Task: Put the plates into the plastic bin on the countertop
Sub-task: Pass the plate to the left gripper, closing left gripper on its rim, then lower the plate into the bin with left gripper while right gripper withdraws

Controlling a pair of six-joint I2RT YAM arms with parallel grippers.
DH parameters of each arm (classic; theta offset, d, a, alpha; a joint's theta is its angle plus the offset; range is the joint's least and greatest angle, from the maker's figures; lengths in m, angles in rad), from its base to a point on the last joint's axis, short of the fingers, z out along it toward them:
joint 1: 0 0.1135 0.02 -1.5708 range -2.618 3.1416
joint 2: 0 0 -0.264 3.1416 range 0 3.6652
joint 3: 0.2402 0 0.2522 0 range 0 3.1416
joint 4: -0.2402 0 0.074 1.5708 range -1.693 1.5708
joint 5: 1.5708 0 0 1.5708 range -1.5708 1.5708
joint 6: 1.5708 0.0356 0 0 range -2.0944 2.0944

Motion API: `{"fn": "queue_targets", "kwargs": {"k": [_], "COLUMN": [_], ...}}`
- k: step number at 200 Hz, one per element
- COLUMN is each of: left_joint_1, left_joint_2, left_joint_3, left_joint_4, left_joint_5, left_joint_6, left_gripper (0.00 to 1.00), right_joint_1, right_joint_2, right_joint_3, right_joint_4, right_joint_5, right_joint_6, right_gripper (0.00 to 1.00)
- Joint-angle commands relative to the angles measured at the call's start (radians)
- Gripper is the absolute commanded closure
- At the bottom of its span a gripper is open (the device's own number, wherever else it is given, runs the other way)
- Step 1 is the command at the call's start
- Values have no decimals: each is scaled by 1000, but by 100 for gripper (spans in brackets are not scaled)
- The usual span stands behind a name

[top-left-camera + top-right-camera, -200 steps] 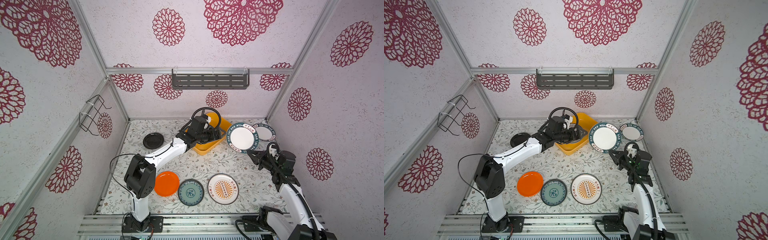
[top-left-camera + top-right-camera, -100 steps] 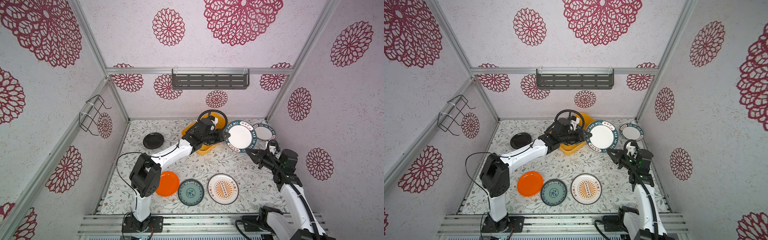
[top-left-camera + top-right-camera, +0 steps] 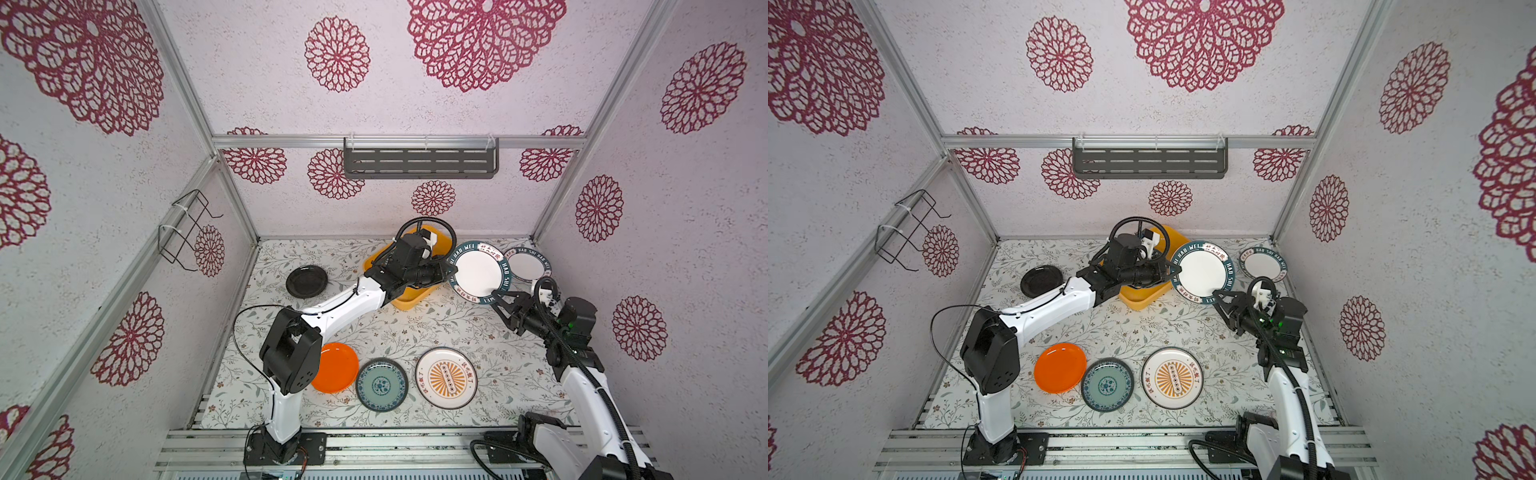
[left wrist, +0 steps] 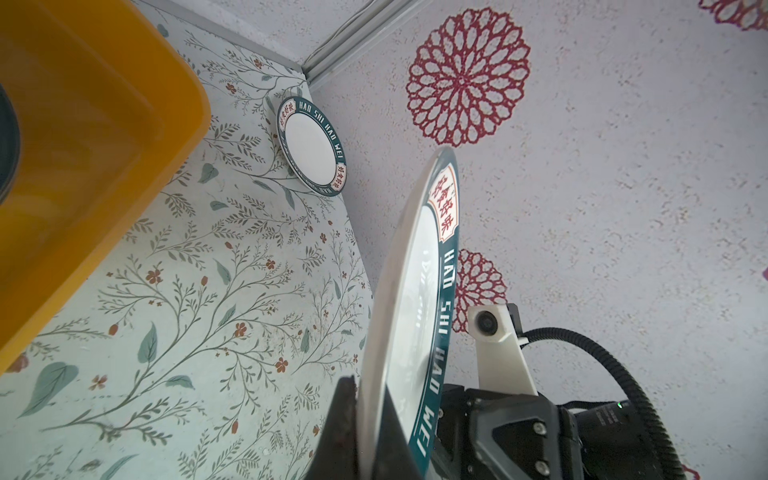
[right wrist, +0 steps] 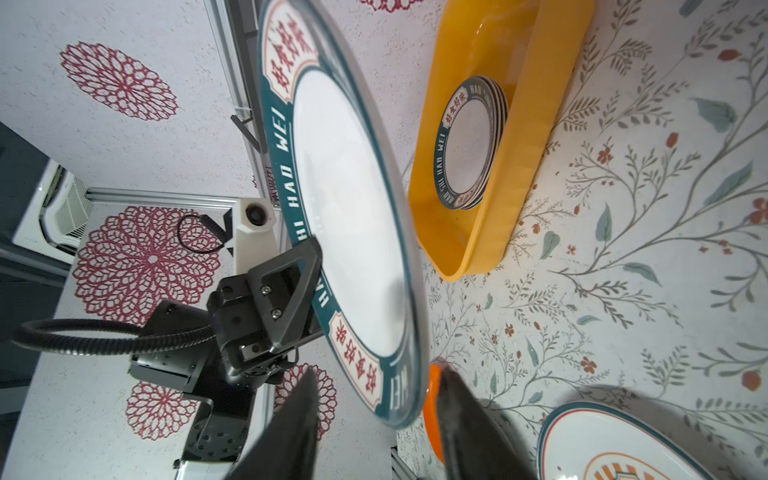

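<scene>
The countertop (image 3: 436, 328) is a white sheet printed with grey-green twigs and small flowers, boxed in by pale walls (image 3: 257, 75) stamped with red rosettes. A grey slotted shelf (image 3: 419, 162) hangs on the back wall and a black wire rack (image 3: 185, 230) on the wall at 9 o'clock.

Taking the countertop as a clock face in both top views:
- The yellow-orange plastic bin (image 3: 405, 302) sits at 12 o'clock.
- A black plate (image 3: 306, 281) lies at 10 o'clock.
- A small lettered plate (image 3: 528, 266) lies in the 1 o'clock corner.
- An orange plate (image 3: 338, 368), a teal patterned plate (image 3: 381, 384) and a sunburst plate (image 3: 446, 377) form a row from 7 to 5 o'clock.

A large lettered plate (image 3: 478, 270) stands on edge in the air, between the bin and the small lettered plate. The left gripper (image 3: 449, 272) pinches its rim at the plate's 9 o'clock. The left wrist view shows its fingers (image 4: 340, 424) pressed on both faces. The right gripper (image 3: 505, 296) is at the plate's 5 o'clock, and its fingers (image 5: 286, 424) are spread apart astride the rim, not clamping it.

The left arm covers most of the bin in both top views. Only the right wrist view shows the stack of lettered plates (image 5: 469, 141) inside it, and their number cannot be counted. The left arm's elbow hides one edge of the orange plate in the top left view. In the right wrist view the sunburst plate is cut off at the frame edge.
</scene>
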Motion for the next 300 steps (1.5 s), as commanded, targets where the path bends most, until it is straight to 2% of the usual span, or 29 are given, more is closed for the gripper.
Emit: {"fn": "queue_targets", "kwargs": {"k": [1, 19, 43, 104, 143, 171, 216, 300], "left_joint_1": [24, 50, 101, 268, 328, 344, 365, 386], "left_joint_2": [1, -8, -11, 15, 133, 204, 295, 427], "left_joint_3": [25, 21, 9, -20, 39, 113, 205, 356], "left_joint_4": [33, 17, -3, -79, -127, -216, -242, -288], "left_joint_5": [-11, -10, 1, 31, 40, 43, 59, 53], "left_joint_6": [-24, -27, -22, -44, -51, -30, -50, -97], "left_gripper": [100, 100, 100, 100, 100, 100, 100, 100], "right_joint_1": [5, 6, 10, 47, 96, 130, 156, 159], "right_joint_2": [11, 30, 60, 214, 327, 403, 475, 528], "right_joint_3": [52, 72, 98, 198, 283, 333, 387, 459], "right_joint_4": [72, 65, 66, 127, 128, 134, 136, 107], "right_joint_5": [-13, 19, 79, 242, 305, 328, 354, 361], "right_joint_6": [-26, -35, -56, -50, -62, -59, -57, -76], "right_gripper": [26, 14, 8, 6, 6, 6, 6, 6]}}
